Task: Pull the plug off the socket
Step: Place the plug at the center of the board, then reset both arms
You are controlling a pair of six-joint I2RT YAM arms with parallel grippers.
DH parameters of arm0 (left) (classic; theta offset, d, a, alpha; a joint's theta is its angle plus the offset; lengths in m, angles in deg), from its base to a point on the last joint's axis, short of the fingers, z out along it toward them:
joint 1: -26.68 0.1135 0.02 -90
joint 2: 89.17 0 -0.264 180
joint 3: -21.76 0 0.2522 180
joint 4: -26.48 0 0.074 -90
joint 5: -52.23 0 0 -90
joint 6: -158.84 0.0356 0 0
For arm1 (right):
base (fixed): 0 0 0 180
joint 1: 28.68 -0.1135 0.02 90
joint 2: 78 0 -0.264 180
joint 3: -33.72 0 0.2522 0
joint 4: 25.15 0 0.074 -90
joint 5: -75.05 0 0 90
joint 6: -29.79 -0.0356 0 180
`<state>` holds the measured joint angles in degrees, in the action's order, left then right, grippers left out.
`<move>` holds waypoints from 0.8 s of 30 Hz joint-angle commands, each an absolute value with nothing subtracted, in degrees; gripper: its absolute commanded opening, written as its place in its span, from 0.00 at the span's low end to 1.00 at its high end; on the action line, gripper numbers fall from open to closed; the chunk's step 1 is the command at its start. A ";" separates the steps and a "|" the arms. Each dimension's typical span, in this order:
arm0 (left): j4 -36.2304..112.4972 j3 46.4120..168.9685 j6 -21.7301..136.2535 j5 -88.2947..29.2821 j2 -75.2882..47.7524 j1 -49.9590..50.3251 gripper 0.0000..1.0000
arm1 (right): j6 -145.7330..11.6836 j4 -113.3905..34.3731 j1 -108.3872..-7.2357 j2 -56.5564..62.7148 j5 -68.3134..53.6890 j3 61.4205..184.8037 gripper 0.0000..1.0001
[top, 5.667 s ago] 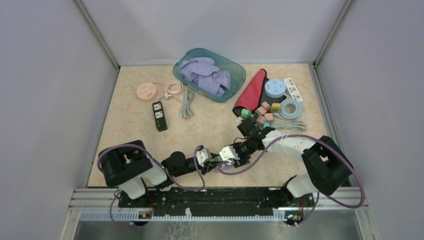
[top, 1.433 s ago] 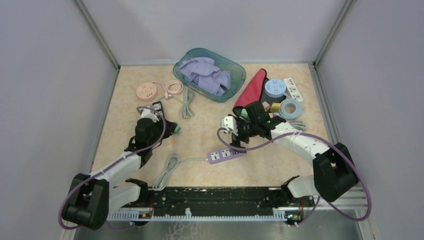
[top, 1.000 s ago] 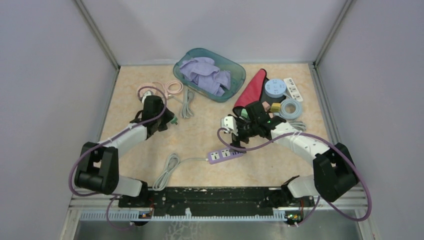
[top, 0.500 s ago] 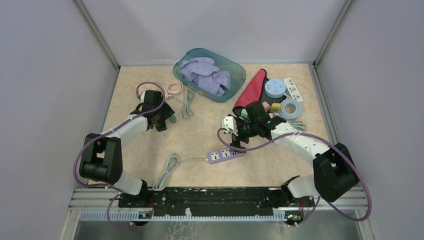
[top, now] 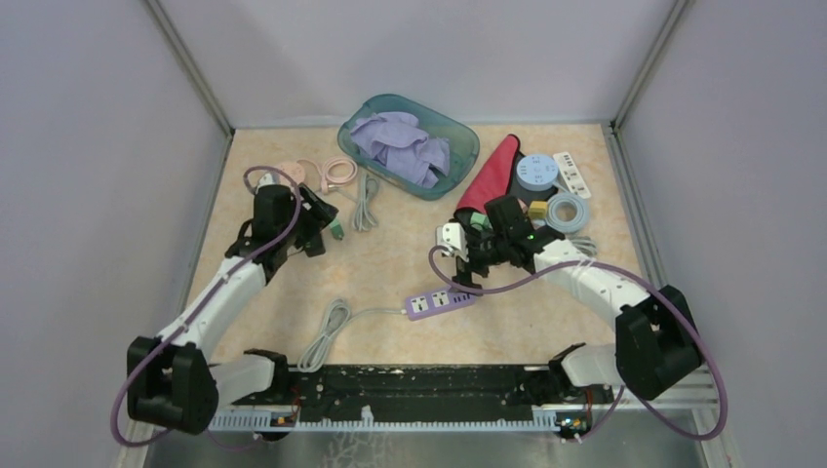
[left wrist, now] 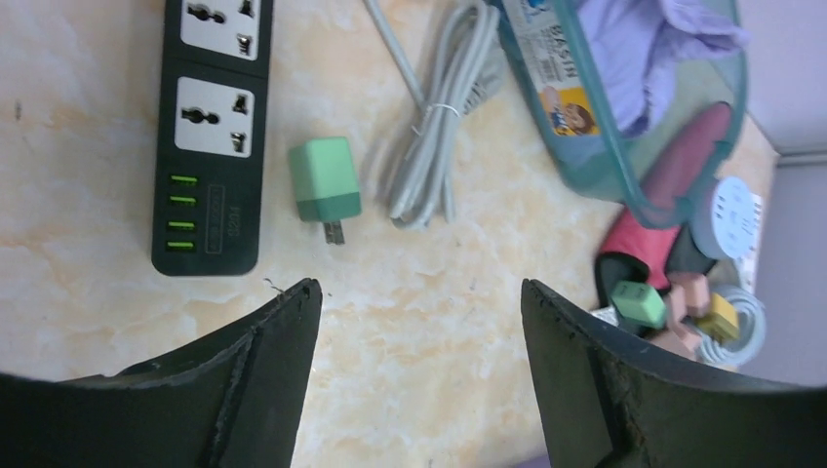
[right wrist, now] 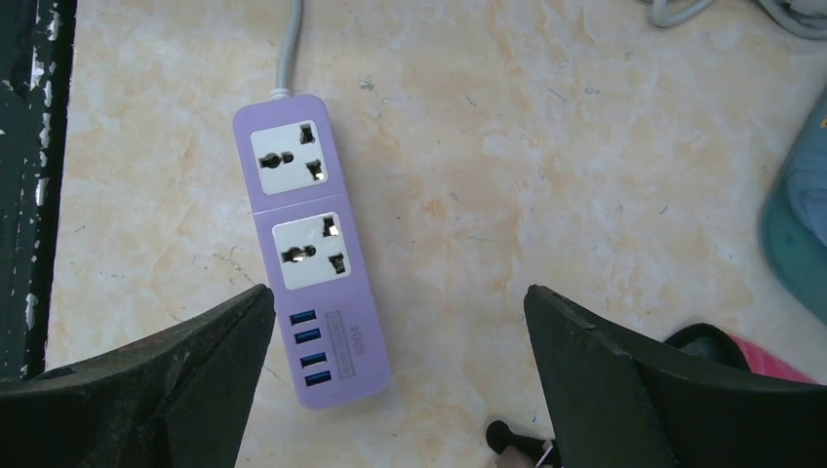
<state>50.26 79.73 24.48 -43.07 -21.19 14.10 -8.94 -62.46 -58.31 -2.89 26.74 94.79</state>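
Note:
A small green plug (left wrist: 325,180) lies loose on the table, prongs toward me, just right of a black power strip (left wrist: 210,146). My left gripper (left wrist: 419,288) hovers open a little short of it, with only bare table between the fingers. In the top view the plug (top: 334,232) shows beside the left gripper (top: 317,226), which covers most of the black strip. The purple socket strip (right wrist: 312,249) lies flat with both outlets empty. My right gripper (right wrist: 400,292) stands wide open above its USB end; the top view shows that gripper (top: 460,263) over the strip (top: 440,302).
A teal bin (top: 458,136) of purple cloth sits at the back. A grey cord bundle (top: 365,200) and a pink round socket (top: 288,175) lie near the left gripper. A red pouch (top: 492,175), blue disc (top: 536,172), coiled cable (top: 568,212) and small blocks crowd the right. The purple strip's grey cord (top: 330,333) lies near the front.
My left gripper has opened and let go of the green plug, which now lies beside the black strip. The left arm has swung slightly left. The right arm has hardly moved.

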 commanded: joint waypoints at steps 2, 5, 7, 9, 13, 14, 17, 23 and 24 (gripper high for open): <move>46.20 75.28 24.57 -36.76 -29.87 14.38 0.85 | -9.21 -61.23 -56.66 -6.06 30.32 95.19 0.99; 45.08 73.54 24.93 -32.88 -34.93 14.38 1.00 | -9.85 -61.21 -55.35 -7.41 32.20 95.28 0.99; 44.68 72.79 25.21 -30.44 -38.15 14.42 1.00 | -11.21 -61.04 -54.15 -8.67 34.08 95.65 0.99; 44.51 72.68 25.40 -28.14 -41.40 14.38 1.00 | -13.08 -60.82 -52.30 -10.25 36.24 96.17 0.99; 45.18 74.56 27.26 -22.78 -47.93 14.38 1.00 | -21.04 -60.12 -48.05 -13.84 39.71 98.79 0.99; 45.38 75.37 28.02 -21.53 -49.24 14.38 1.00 | -23.56 -60.92 -47.22 -14.32 39.91 100.34 0.99; 45.64 78.27 30.80 -18.14 -52.67 14.42 1.00 | -32.44 -64.12 -45.83 -14.89 36.93 107.01 0.99; 46.81 86.04 36.52 -11.59 -55.84 14.38 1.00 | -42.17 -71.65 -45.10 -15.02 29.29 121.04 0.99; 46.85 87.18 37.06 -10.57 -56.05 14.38 1.00 | -43.00 -73.61 -45.05 -15.02 28.02 123.53 0.99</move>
<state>47.07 82.28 32.29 -17.23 -54.54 14.10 -35.02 -67.75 -45.61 -12.75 32.40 114.37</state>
